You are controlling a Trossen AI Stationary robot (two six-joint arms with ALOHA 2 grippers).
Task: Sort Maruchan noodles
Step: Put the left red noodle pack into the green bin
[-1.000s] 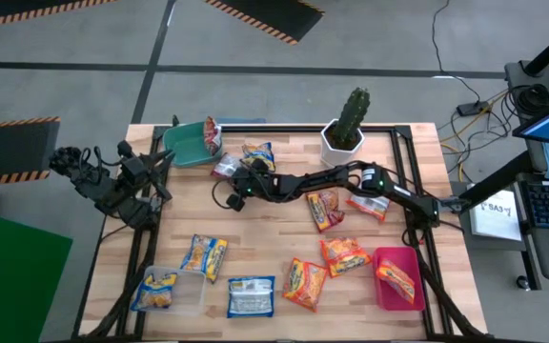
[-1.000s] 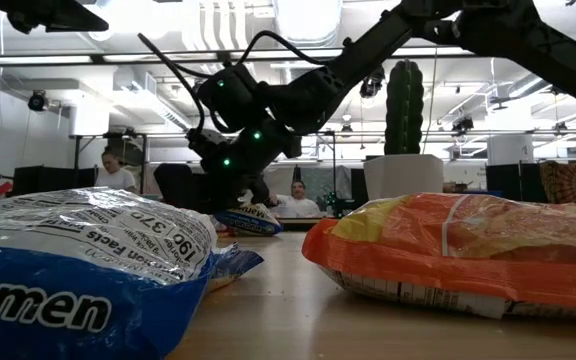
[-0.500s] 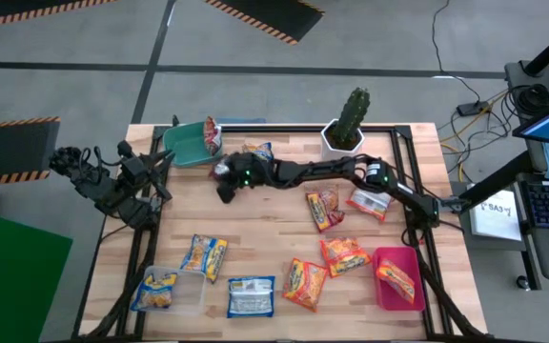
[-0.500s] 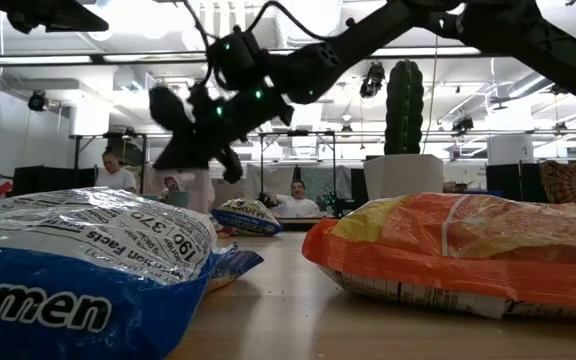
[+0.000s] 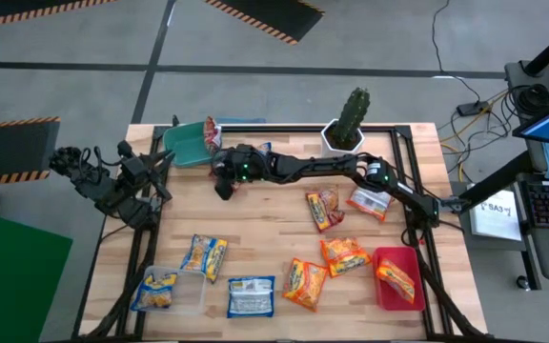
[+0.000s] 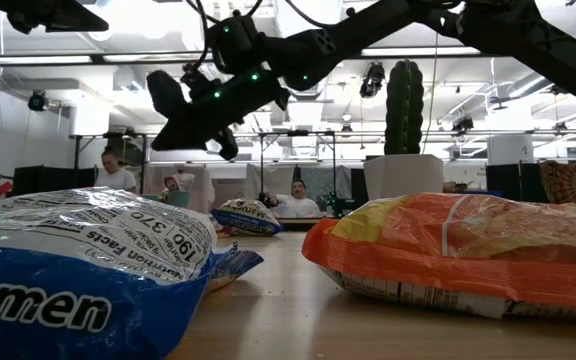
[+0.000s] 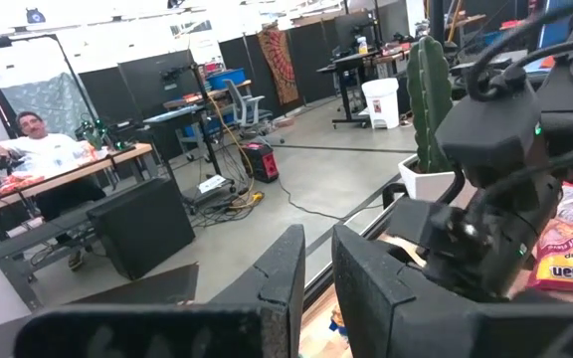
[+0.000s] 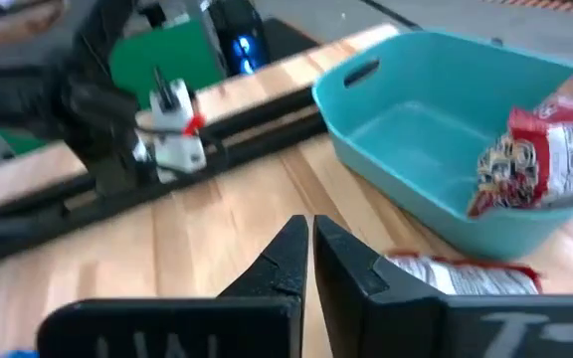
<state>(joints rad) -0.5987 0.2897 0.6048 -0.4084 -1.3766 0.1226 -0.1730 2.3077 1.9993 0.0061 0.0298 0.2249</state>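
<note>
The right hand [image 5: 223,183], fingers together and holding nothing, should open wide and go down slowly on the red-silver packet [image 8: 463,272] beside the green tray [image 8: 421,139].

Just beyond the right gripper's [image 8: 309,247] closed fingertips [image 8: 291,249] sits the teal plastic tray [image 8: 416,129], a red-silver crinkly noodle packet [image 8: 545,159] leaning inside it. Another silver crinkly packet [image 8: 461,270] lies on the wooden table [image 8: 217,229] between fingers and tray.

The robot has two thin black arms with looping black cables, small green lights glowing near the wrist of the right arm [image 5: 294,170], and flat, dark, pointed fingers [image 8: 291,259], while the left arm [image 5: 112,181] looks bunched, knobbly and dark.
</note>
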